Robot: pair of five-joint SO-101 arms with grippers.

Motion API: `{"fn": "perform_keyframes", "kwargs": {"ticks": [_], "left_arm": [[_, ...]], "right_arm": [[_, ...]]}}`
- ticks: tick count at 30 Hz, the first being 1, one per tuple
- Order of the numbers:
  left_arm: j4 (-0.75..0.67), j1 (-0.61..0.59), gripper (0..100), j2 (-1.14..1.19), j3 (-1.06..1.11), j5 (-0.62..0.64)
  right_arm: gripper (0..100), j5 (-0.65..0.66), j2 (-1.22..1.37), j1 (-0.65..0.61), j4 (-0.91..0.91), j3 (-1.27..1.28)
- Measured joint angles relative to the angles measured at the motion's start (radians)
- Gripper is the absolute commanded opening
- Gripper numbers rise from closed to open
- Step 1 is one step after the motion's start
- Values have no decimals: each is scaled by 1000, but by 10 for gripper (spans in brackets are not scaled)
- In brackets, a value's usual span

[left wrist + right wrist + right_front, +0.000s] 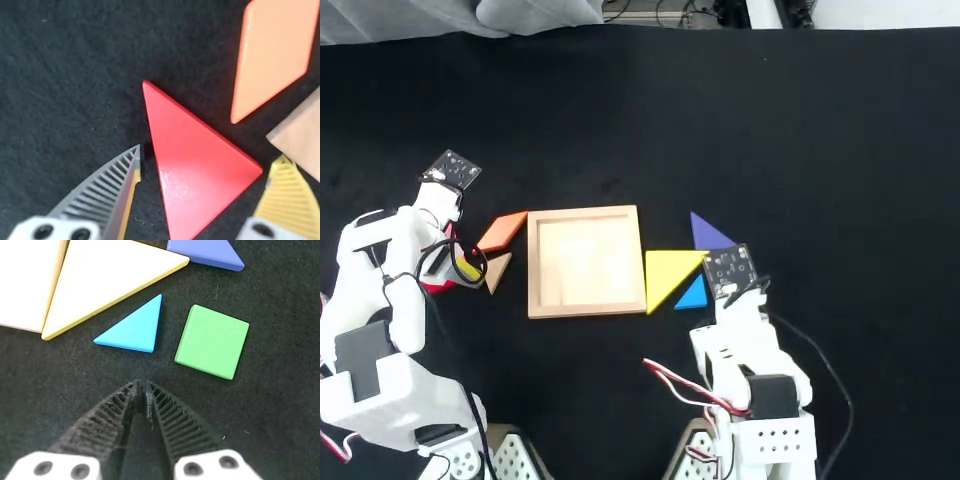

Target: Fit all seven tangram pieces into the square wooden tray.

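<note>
The square wooden tray [534, 262] sits in the middle of the black cloth [720, 120] with nothing in it. All seven flat pieces lie around it. The left gripper [210, 155] has its fingers wide apart, one on each side of the red triangle [192, 175], likely so it can pinch it. Beside that lie the orange slanted piece [272, 55] and a plain wood triangle [300, 140]. The right gripper [142, 386] has its fingers pressed together, holding nothing, near the blue triangle [135, 327] and the green square [212, 340]. The big yellow triangle [107, 277] lies right against the tray. The painted pieces look smooth, with sharp corners.
</note>
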Motion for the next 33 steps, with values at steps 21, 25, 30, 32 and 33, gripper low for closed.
{"fn": "perform_keyframes", "kwargs": {"ticks": [21, 25, 30, 32, 33], "left_arm": [[78, 18, 149, -5, -6, 0], [181, 20, 152, -57, -38, 0], [479, 25, 152, -253, -126, 31], [554, 32, 152, -344, -152, 103], [588, 40, 152, -388, -166, 149]], "right_arm": [[12, 0, 0, 0, 0, 0], [12, 0, 0, 0, 0, 0], [12, 0, 0, 0, 0, 0], [12, 0, 0, 0, 0, 0], [12, 0, 0, 0, 0, 0]]}}
